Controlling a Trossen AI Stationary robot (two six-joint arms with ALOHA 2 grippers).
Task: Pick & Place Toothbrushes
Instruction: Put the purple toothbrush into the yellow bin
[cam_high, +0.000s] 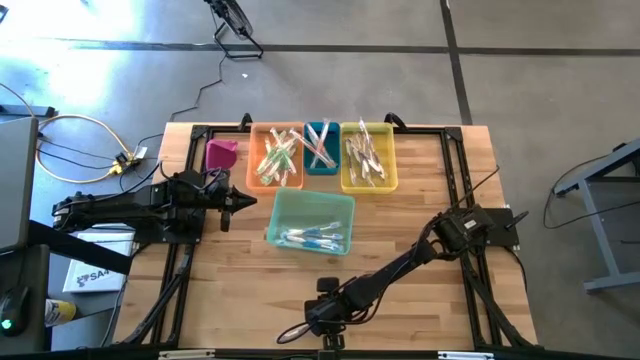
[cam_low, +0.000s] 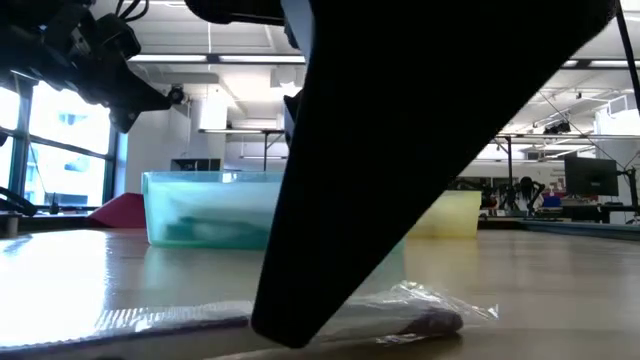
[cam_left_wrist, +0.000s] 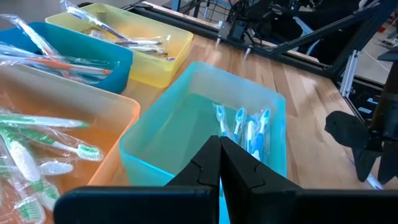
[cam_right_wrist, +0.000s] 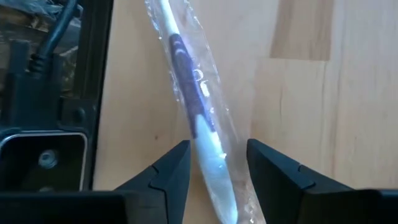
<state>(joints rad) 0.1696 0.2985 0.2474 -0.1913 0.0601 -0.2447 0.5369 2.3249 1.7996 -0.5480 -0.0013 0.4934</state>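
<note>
Down at the table's (cam_high: 420, 200) near edge, the right gripper (cam_right_wrist: 217, 177) stands open astride a wrapped purple-handled toothbrush (cam_right_wrist: 186, 87) lying on the wood, while the left gripper (cam_left_wrist: 221, 165), shut and empty, hovers beside the teal bin (cam_high: 310, 222) of blue toothbrushes (cam_high: 312, 238).
</note>
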